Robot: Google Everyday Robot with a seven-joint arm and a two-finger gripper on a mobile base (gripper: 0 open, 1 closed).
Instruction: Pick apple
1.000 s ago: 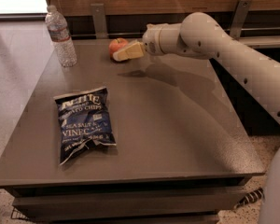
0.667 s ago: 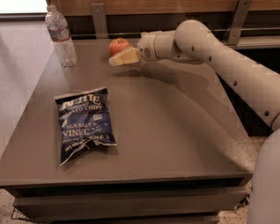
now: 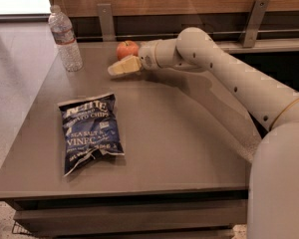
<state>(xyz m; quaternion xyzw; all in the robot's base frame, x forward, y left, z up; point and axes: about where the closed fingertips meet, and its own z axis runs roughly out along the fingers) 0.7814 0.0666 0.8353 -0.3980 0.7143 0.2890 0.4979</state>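
The apple (image 3: 127,49) is small, round and orange-red, and rests at the far edge of the grey table (image 3: 189,133), near the back wall. My gripper (image 3: 122,66), with pale yellowish tips, reaches in from the right on the white arm (image 3: 224,68). It is just in front of the apple and a little to its left, low over the table. The gripper's tip overlaps the apple's lower front edge, and I cannot tell whether it touches the apple. The apple is not lifted.
A clear plastic water bottle (image 3: 66,39) stands at the table's far left corner. A dark blue chip bag (image 3: 89,131) lies flat on the left front of the table. A wooden wall with metal brackets (image 3: 105,21) runs behind the table.
The gripper has moved left and slightly toward the camera, from beside the apple to in front of it. The apple, bottle and chip bag have not moved.
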